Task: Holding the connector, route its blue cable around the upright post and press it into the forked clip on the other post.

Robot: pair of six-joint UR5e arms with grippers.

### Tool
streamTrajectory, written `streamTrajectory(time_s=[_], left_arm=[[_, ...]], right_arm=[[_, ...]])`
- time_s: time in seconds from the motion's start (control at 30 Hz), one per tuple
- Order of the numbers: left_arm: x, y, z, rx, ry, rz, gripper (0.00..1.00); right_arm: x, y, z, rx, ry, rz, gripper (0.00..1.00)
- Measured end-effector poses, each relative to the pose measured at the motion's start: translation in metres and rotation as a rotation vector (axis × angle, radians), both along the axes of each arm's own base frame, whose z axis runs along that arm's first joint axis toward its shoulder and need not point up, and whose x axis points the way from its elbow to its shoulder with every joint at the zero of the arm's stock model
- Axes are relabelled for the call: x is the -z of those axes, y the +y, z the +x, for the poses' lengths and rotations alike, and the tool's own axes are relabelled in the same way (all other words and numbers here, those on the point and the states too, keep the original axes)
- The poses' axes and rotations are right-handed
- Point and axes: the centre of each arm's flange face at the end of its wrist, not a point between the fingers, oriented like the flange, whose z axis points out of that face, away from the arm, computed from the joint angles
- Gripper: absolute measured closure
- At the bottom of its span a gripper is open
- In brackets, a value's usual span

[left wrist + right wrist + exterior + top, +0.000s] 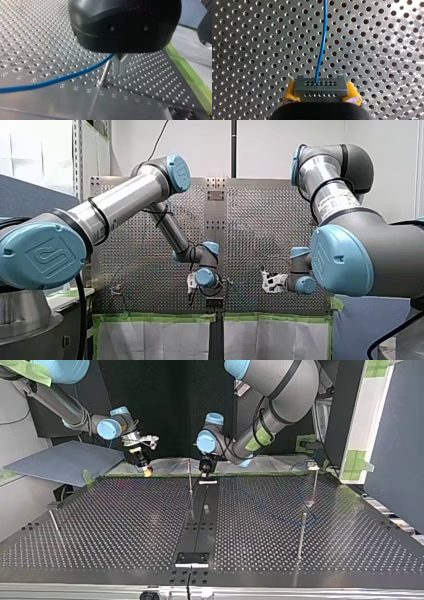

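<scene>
Connector in our right gripper (321, 93) — cable runs straight ahead.
Yellow pads (290, 91) clamp the grey connector (320, 86); its blue cable (322, 45) crosses the table (249, 50) lengthwise, past a post (107, 71) beneath our left gripper (206, 467) — its grip we cannot tell. The likely clip post (314, 485) stands well apart, at the top view's right.
</scene>
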Motion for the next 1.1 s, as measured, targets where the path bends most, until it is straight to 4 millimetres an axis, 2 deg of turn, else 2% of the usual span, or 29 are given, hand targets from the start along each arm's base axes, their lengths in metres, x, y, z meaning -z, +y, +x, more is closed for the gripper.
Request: streamTrajectory(time_s=[0.03,0.07,0.13,0.17,0.2,0.23,0.27,0.3,0.33,0.37,0.4,0.7,1.1], left_arm=[[0.0,0.0,0.0,0.0,0.0,-0.001,0.8],[0.0,0.0,0.0,-0.001,0.001,-0.002,0.8],[0.0,0.0,0.0,-0.001,0.0,-0.003,0.61],[0.0,0.0,0.0,-0.001,0.0,-0.003,0.61],[0.0,0.0,0.0,-0.001,0.0,-0.003,0.46],[0.0,0.0,0.0,0.0,0.0,-0.003,0.35],[0.0,-0.001,-0.001,0.002,0.0,-0.002,0.35],[0.0,-0.002,-0.001,0.003,0.001,-0.002,0.23],[0.0,-0.002,-0.002,0.004,0.002,-0.001,0.05],[0.0,-0.002,-0.003,0.005,0.004,0.001,0.05],[0.0,-0.002,-0.003,0.005,0.007,0.004,0.0],[0.003,-0.005,-0.015,0.025,0.056,0.046,0.0],[-0.003,-0.028,-0.037,0.114,0.079,0.061,0.0]], right_arm=[[0.0,0.0,0.0,0.0,0.0,0.0,1.0],[0.0,0.0,0.0,0.0,0.0,0.001,1.0],[0.0,0.0,0.0,0.001,0.001,0.001,1.0],[0.0,0.0,0.0,0.001,0.001,0.001,1.0],[0.0,0.0,0.0,0.001,0.001,0.001,1.0],[0.0,0.0,0.0,0.001,0.001,0.001,1.0],[0.0,0.0,0.0,0.0,0.001,0.001,1.0],[0.0,0.0,0.0,0.001,0.001,0.001,1.0],[0.0,0.0,0.0,0.0,0.001,0.001,1.0],[0.0,0.0,0.0,0.0,0.002,0.001,1.0],[0.0,0.0,0.0,0.0,0.002,0.001,1.0],[0.0,0.0,0.0,0.001,0.002,0.001,1.0],[0.0,0.0,0.0,0.001,0.003,0.003,1.0]])
